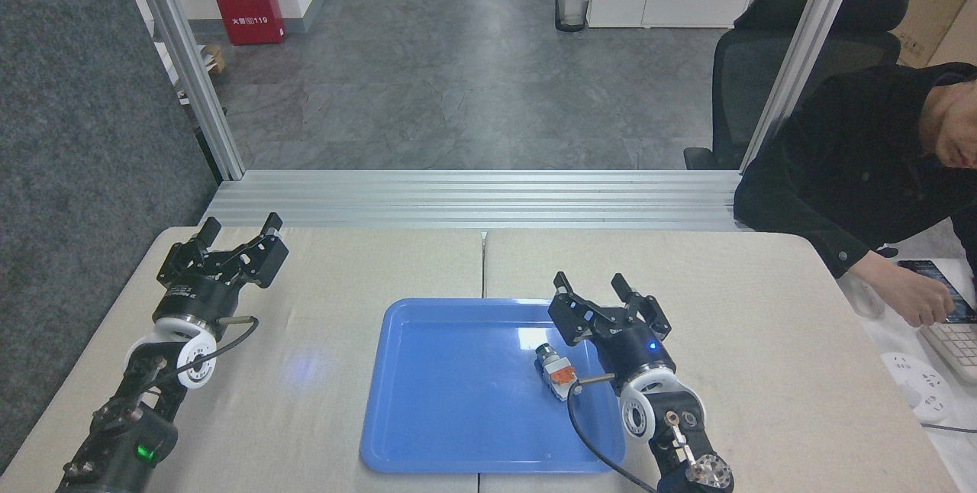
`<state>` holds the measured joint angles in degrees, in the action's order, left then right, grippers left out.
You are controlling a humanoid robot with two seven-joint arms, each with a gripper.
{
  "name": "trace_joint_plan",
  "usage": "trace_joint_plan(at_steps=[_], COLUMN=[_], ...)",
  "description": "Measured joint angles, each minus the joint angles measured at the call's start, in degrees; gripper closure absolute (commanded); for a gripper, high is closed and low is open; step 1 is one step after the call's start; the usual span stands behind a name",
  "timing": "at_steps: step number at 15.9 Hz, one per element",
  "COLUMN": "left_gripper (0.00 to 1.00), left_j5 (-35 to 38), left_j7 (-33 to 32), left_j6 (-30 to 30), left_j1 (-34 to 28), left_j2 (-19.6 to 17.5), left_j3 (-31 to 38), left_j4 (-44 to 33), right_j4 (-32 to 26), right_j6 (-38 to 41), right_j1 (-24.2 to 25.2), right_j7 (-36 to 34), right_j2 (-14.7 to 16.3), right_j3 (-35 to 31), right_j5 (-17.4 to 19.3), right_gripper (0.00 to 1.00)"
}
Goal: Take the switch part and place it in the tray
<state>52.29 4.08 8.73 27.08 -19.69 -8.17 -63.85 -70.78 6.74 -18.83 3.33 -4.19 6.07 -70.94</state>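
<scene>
**Supervisor:** Where's the part right now?

**Me:** The switch part (556, 371) is lying on its side inside the tray (427, 432), toward the right-hand rim, dark cap pointing up-left, white body down-right. My right gripper (590, 288) sits just above and beside it, fingers spread apart with nothing between them. I'd call the placing step done: the part is down and released.

**Supervisor:** And the other arm?

**Me:** The left gripper (239, 228) is parked over the table's far left corner, well apart from the tray, fingers spread and empty.

**Supervisor:** What does the next move need?

**Me:** Just a clean retreat. The right arm's cable loops close to the part's white end. From this angle I can't tell whether it touches, so I'd lift straight up before swinging out, so nothing drags the part.

**Supervisor:** Count for me.

**Me:** One switch part, one tray, two grippers. A person (855, 165) sits off the table's right side, hand at a keyboard (954, 344).
</scene>
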Motion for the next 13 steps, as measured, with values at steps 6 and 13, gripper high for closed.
trace_joint_plan(at_steps=[6,13], left_gripper=[0.0,0.0], left_j5=[0.0,0.0], left_j7=[0.0,0.0], left_j6=[0.0,0.0], left_j1=[0.0,0.0], left_j2=[0.0,0.0], left_j3=[0.0,0.0], left_j4=[0.0,0.0], right_j4=[3.8,6.0], right_j6=[-1.9,-1.4], right_j1=[-5.4,-6.1], right_j7=[-3.7,1.2], right_j2=[6.8,11.7], right_j3=[-4.4,-6.9], right_j5=[3.8,2.5], right_gripper=[0.0,0.0])
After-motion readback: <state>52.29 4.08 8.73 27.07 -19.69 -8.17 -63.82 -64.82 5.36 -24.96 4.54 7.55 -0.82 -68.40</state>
